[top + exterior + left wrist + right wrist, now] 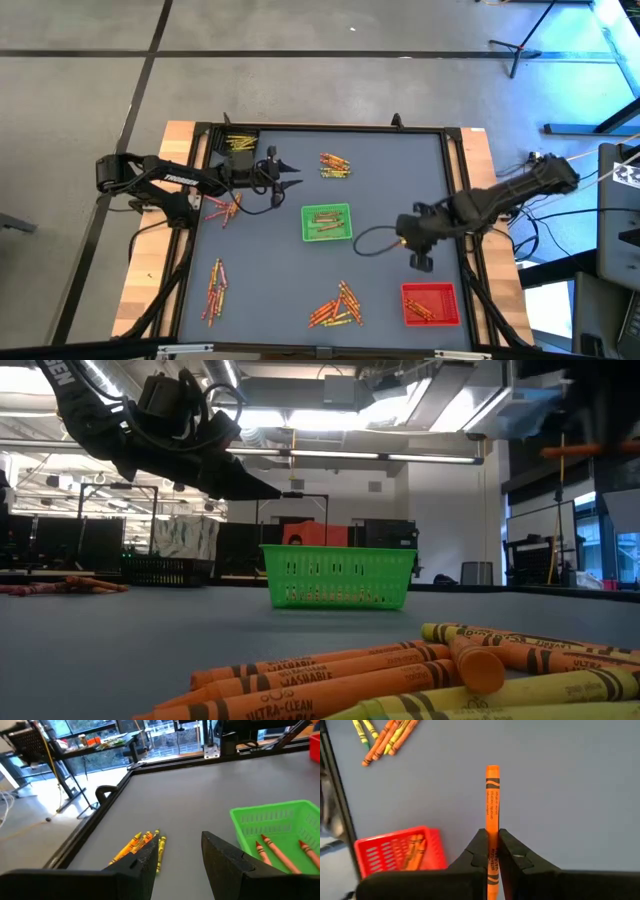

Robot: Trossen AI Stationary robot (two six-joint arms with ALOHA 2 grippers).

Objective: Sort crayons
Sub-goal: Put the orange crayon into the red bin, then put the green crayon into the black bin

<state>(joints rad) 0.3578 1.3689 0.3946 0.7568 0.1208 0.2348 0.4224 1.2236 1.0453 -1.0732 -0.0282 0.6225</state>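
One orange crayon point(492, 815) is sitting clamped between the fingers of my right pincer point(420, 258), its long end sticking out past the tips; I am holding it above bare tabletop point(390, 190), with the red tray point(430, 304) toward five o'clock of the pincer. My left pincer point(288, 176) is hanging over the tabletop at about ten o'clock of the green tray point(327, 222), fingers spread with nothing between them. Loose crayons are lying in piles: at twelve o'clock of the green tray point(335, 166), at six o'clock point(338, 305), and near the tabletop's left edge point(215, 290)
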